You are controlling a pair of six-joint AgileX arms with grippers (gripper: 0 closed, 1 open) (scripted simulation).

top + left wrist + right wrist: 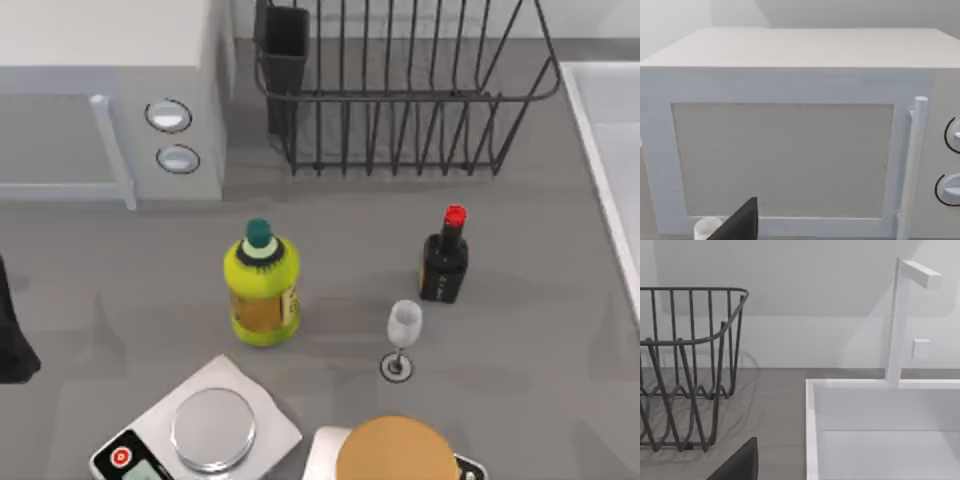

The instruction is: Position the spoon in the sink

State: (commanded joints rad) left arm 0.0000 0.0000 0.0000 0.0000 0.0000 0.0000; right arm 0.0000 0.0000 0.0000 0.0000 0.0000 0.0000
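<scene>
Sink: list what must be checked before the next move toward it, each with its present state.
1. Spoon located: cannot tell.
2. Sink ready to receive: ok; the part of the basin in the right wrist view holds nothing.
3. Right gripper lined up with the sink: not yet; it is over the table, left of the basin's left rim.
4. Faucet out of the way: ok; it stands at the back rim, away from the near side.
5. Dish rack apart from the sink: ok; bare table lies between them.
6. Left gripper out of the way: ok; it sits in front of the microwave, on the table's left.
</scene>
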